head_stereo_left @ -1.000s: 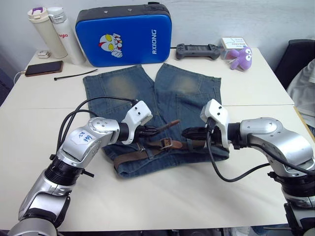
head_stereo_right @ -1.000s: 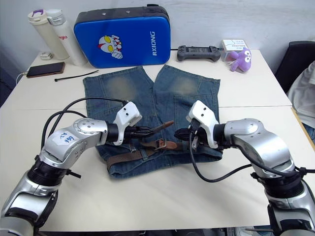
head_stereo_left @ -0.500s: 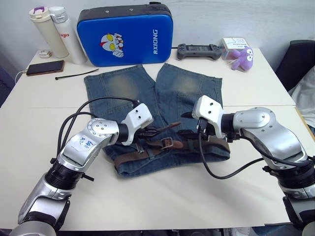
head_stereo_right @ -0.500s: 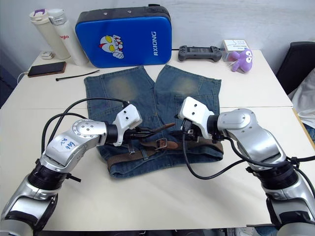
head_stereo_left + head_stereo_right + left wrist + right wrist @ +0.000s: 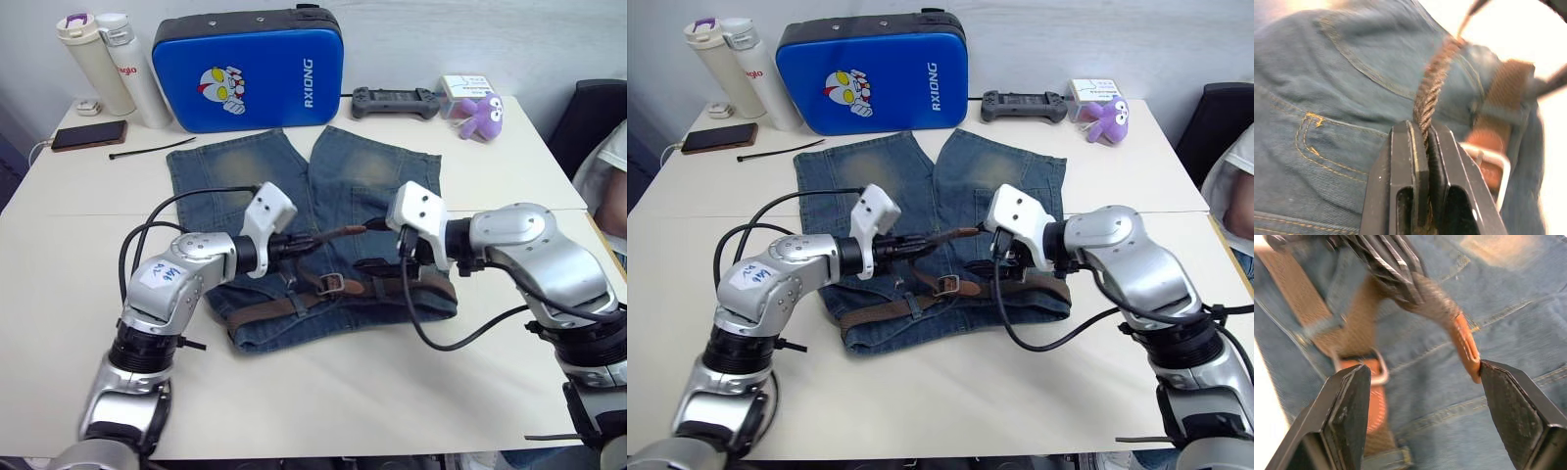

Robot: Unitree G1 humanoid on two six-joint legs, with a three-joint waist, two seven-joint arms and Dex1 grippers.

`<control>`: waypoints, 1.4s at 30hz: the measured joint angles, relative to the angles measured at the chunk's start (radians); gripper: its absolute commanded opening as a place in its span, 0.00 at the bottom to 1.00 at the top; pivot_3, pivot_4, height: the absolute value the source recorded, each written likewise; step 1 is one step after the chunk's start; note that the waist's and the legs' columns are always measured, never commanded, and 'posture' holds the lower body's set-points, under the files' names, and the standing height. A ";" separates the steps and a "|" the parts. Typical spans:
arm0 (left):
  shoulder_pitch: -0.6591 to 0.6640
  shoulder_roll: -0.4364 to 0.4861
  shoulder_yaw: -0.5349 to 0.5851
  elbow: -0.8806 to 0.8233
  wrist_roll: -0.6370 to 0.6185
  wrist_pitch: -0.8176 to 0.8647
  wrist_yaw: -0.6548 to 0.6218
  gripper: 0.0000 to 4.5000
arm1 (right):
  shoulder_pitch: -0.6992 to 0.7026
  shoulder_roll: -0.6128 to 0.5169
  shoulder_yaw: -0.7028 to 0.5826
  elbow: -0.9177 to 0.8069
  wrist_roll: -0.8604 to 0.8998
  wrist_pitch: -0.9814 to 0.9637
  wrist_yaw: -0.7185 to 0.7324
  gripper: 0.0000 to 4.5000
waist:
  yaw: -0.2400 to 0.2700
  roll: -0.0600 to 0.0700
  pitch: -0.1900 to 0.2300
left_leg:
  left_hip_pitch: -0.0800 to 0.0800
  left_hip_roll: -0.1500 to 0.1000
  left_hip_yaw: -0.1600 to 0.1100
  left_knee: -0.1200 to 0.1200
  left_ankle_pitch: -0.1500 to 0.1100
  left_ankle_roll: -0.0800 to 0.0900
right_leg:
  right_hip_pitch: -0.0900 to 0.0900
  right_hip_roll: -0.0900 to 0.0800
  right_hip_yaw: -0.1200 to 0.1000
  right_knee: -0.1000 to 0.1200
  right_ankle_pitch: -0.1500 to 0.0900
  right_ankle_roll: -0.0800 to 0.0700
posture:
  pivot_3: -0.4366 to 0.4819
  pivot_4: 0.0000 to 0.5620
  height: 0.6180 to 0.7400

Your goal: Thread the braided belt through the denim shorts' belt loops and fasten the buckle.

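Note:
The denim shorts (image 5: 343,186) lie flat on the white table, waistband toward me. The braided belt (image 5: 263,308) runs along the waistband under a belt loop (image 5: 1326,324), and its silver buckle (image 5: 331,284) rests near the middle. My left gripper (image 5: 310,240) is shut on the belt's free end (image 5: 1426,95) and holds it lifted above the shorts. The orange leather tip (image 5: 1465,346) points toward my right gripper (image 5: 378,235). That gripper stands open around the tip, which nearly touches one finger (image 5: 1515,406).
At the back of the table are a blue case (image 5: 245,69), two bottles (image 5: 113,64), a phone (image 5: 88,135), a black cable tie (image 5: 147,150), a game controller (image 5: 395,101) and a purple plush (image 5: 480,116). A person's arm (image 5: 612,181) shows at the right edge.
My right gripper has opened and risen from the waistband to the belt's lifted tip. The left gripper has raised the belt end a little and still grips it.

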 measured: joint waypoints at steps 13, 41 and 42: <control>-0.086 -0.240 0.368 -0.039 -0.193 0.359 0.252 0.00 | 0.061 0.165 0.106 0.102 0.012 0.005 -0.059 0.01 | 0.001 0.000 0.000 | 0.000 0.000 0.000 0.002 0.000 -0.001 | 0.000 0.000 0.000 0.006 0.000 0.001 | 0.48 0.27 1.00; -0.099 -0.352 0.488 -0.083 -0.231 0.485 0.345 0.00 | 0.056 0.080 0.068 0.092 -0.002 -0.008 -0.015 0.01 | 0.000 0.000 0.000 | 0.001 0.000 0.001 0.002 0.000 -0.003 | 0.000 0.001 0.000 0.003 0.000 0.001 | 0.48 0.27 1.00; -0.099 -0.351 0.488 -0.083 -0.231 0.485 0.345 0.00 | 0.061 0.085 0.076 0.098 -0.006 -0.013 -0.015 0.01 | 0.000 0.000 0.000 | 0.001 0.000 0.001 0.002 0.000 -0.003 | 0.000 0.001 0.001 0.003 0.000 0.001 | 0.48 0.27 1.00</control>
